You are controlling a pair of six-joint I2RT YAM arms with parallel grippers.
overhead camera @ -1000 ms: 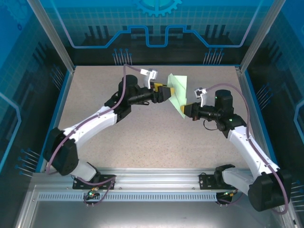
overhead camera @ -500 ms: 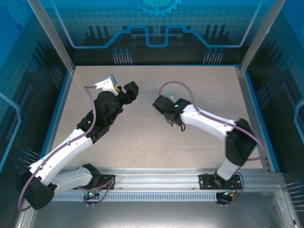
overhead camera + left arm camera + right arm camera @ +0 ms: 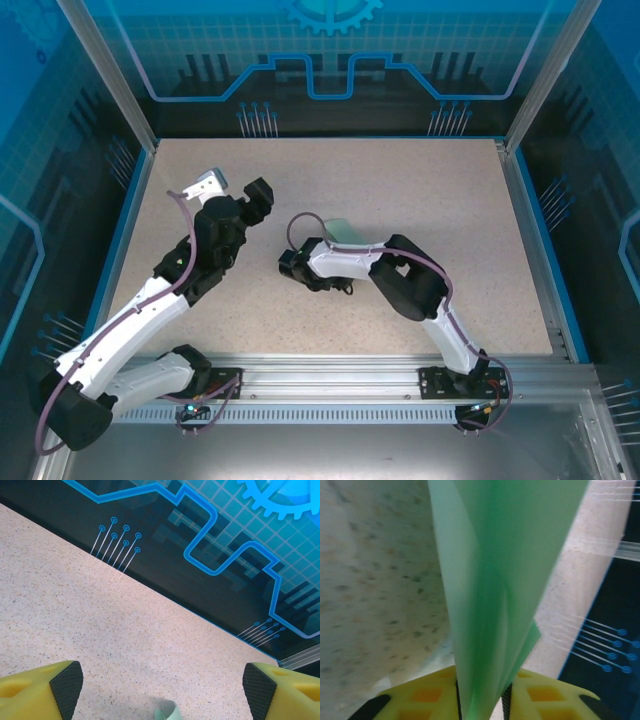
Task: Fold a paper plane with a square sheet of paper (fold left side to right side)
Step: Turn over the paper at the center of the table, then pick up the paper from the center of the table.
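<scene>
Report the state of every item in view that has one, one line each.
paper: folded, standing up from between the right hand's fingers.
right hand: partly open around the paper.
left hand: open wide, holding nothing.

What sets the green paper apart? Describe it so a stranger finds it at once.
On the speckled table, look to the middle, where the right arm bends back on itself. The folded paper stands between the yellow fingers of its end effector, the one pale mint-green thing among black, white and yellow parts.
</scene>
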